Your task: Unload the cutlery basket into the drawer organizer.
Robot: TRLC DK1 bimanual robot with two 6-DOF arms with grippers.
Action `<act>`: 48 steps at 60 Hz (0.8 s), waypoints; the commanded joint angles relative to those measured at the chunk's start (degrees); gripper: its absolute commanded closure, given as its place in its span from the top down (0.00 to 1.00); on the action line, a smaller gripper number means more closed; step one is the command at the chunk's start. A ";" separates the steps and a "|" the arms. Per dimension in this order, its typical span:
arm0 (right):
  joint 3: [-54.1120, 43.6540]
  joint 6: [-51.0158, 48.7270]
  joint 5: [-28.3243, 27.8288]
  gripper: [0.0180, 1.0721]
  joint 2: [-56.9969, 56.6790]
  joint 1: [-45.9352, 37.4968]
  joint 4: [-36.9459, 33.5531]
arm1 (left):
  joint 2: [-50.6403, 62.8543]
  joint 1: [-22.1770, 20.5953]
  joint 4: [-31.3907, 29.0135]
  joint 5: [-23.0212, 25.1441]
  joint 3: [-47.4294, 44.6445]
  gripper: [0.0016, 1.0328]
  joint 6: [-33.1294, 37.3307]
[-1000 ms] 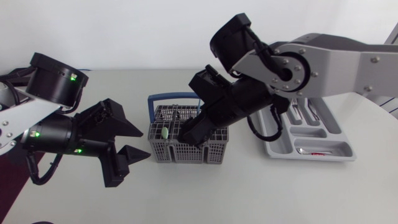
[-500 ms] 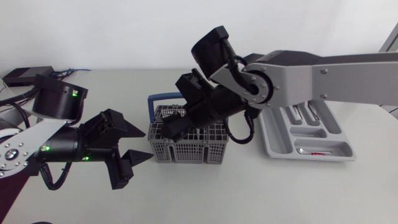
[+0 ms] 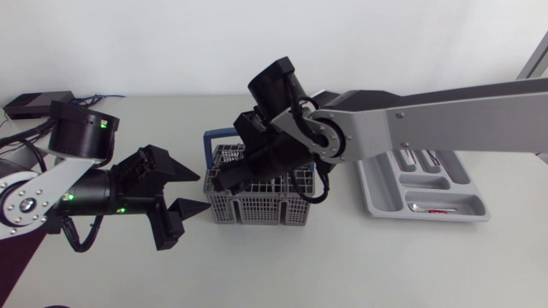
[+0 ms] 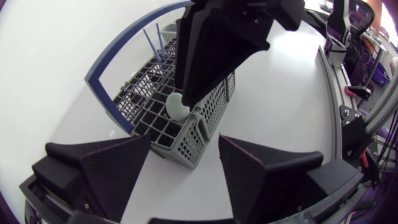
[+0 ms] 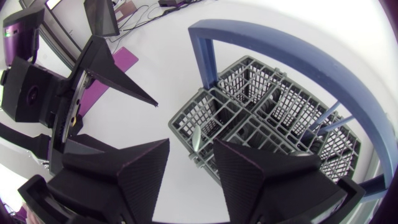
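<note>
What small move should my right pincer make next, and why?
Probably lower the right pincer a little into the cutlery basket: it hangs open over the corner compartment, and the pale utensil end stands just ahead between its fingertips, not yet gripped from both sides.

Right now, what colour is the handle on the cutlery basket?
Blue. The handle arches over the grey cutlery basket, clearest in the right wrist view.

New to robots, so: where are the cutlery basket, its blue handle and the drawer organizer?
cutlery basket (image 3: 257,208): head view, front mesh wall.
blue handle (image 5: 203,59): right wrist view, upright post.
drawer organizer (image 3: 383,204): head view, rim corner nearest the basket.
</note>
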 commanded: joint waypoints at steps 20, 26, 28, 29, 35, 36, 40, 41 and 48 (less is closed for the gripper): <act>1.71 2.76 0.74 0.27 3.22 0.51 2.15 | 1.47 1.78 0.94 1.78 -1.55 0.92 2.64; 1.79 3.03 0.92 0.26 3.22 0.69 2.32 | 1.39 1.87 0.94 1.96 -1.64 0.92 2.91; 1.88 3.03 0.92 0.26 3.30 0.77 2.41 | 1.39 1.87 0.94 2.05 -1.64 0.92 2.91; 1.88 3.11 0.92 0.26 3.39 0.77 2.41 | 1.39 1.87 0.94 2.05 -1.64 0.92 2.91; 2.15 3.03 0.92 0.19 3.83 0.77 2.67 | 1.47 1.52 0.94 2.14 -1.81 0.92 2.82; 2.15 2.94 0.92 0.18 3.92 0.77 2.76 | 1.47 1.52 0.94 2.14 -1.73 0.92 2.82; 2.06 2.85 0.92 0.18 4.09 0.95 2.94 | 1.56 1.43 0.94 2.14 -1.81 0.92 2.73; 2.06 2.85 0.92 0.17 4.09 0.95 2.94 | 1.56 1.43 0.94 2.14 -1.81 0.92 2.73; 2.15 2.76 0.92 0.10 4.45 1.21 3.38 | 1.47 1.34 0.94 2.14 -2.17 0.92 2.73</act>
